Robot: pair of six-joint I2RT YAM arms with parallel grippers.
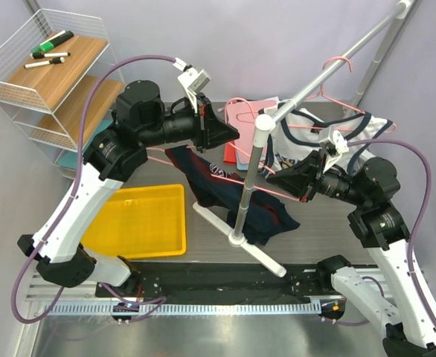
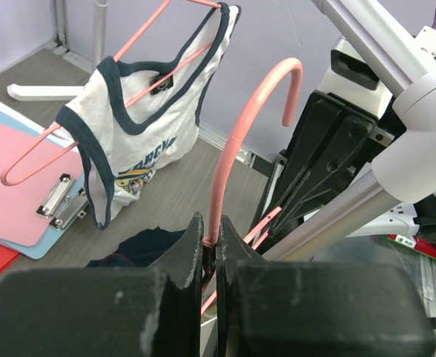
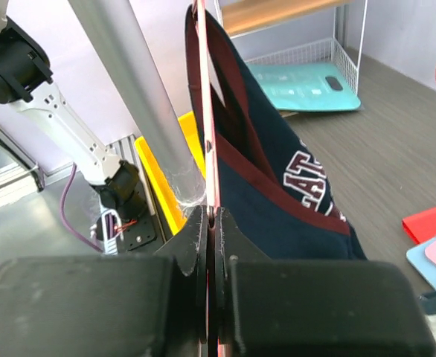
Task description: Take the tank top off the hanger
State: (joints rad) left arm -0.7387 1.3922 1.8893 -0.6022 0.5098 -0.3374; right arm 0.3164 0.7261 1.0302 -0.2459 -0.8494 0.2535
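Jaws of left gripper (image 2: pixel 212 224) and right gripper (image 3: pixel 210 216) are pinched tight on the pink hanger (image 2: pixel 235 149).

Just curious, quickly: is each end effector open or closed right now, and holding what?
Left end effector: closed on the pink hanger, just below its hook.
Right end effector: closed on that hanger's thin bar.

Two tank tops (image 2: pixel 151 119), two hangers (image 2: pixel 233 145), one tray (image 1: pixel 143 219)
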